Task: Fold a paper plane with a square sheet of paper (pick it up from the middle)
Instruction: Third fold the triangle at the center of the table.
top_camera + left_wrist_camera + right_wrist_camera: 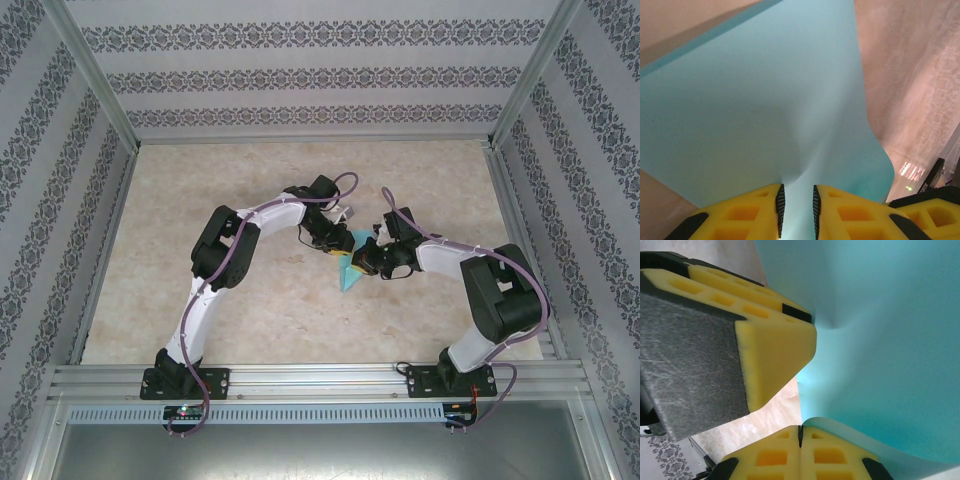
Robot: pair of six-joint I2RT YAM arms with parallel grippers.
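Observation:
The square sheet of paper (348, 272) is light turquoise and hangs above the table's middle, bent, its lower end narrowing to a point. My left gripper (338, 245) comes at it from the left and my right gripper (366, 258) from the right, almost touching. In the left wrist view the sheet (765, 100) puckers into the narrow gap of the left gripper (797, 192), loose there. In the right wrist view the right gripper (801, 429) is shut on a curled edge of the sheet (890, 340). The left gripper's yellow finger (775, 350) sits just above. The paper plane is out of view.
The beige marbled table (250, 310) is boxed in by patterned walls (300, 70) and aluminium posts (90, 80). Both arm bases are bolted to the metal rail (320, 378) along the near edge. There is free room all round the grippers.

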